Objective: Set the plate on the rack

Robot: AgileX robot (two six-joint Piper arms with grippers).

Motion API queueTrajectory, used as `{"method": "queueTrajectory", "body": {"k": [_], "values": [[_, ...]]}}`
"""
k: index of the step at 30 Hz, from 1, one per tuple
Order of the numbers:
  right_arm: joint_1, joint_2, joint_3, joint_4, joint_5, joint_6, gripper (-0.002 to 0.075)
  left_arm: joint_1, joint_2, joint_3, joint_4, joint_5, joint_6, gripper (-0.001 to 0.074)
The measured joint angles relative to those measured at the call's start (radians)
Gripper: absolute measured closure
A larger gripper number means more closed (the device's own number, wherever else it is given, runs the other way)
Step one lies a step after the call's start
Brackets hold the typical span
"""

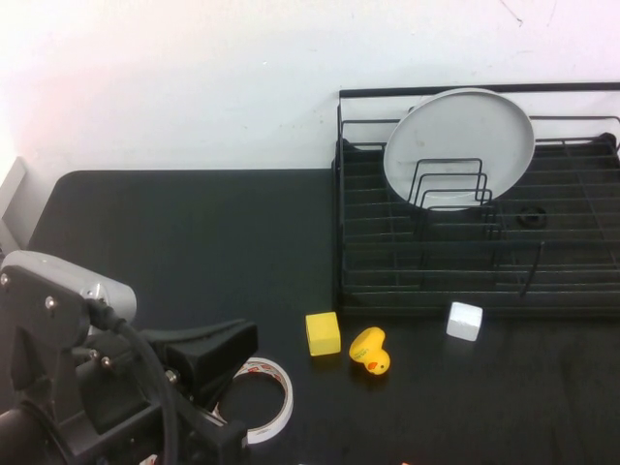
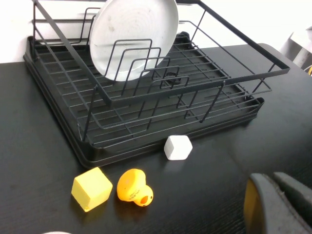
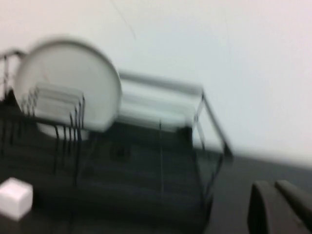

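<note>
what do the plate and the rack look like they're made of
Plate: likely glazed ceramic or melamine; smooth, pale, faint ring marks. Rack: thin black coated metal wire over a black tray. Left tool hangs high above the table's front; right tool beside the rack.

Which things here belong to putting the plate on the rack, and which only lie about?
Job: plate, standing in the rack.
Lying about: yellow block, rubber duck, white block, tape roll.
Left end effector high above the table near the tape; right end effector by the rack.

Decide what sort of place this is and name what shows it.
Probably a robot test bench, not a kitchen: a black table against a bare wall, with a rack holding a plate, beside a rubber duck.
</note>
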Motion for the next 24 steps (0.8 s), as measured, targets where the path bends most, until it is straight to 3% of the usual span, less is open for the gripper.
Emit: {"method": "queueTrajectory", "body": {"k": [2,7,24], "values": [[-0.012,0.000,0.037,-0.151,0.026,0.231,0.0726,0.000,0.000,0.000,0.000,0.000,0.000,0.0738],[-0.014,0.002,0.044,-0.309,0.234,0.474,0.0726,0.000,0.000,0.000,0.000,0.000,0.000,0.0738],[-0.015,0.002,0.037,-0.331,0.272,0.511,0.0726,0.000,0.000,0.000,0.000,0.000,-0.004,0.0737]]}}
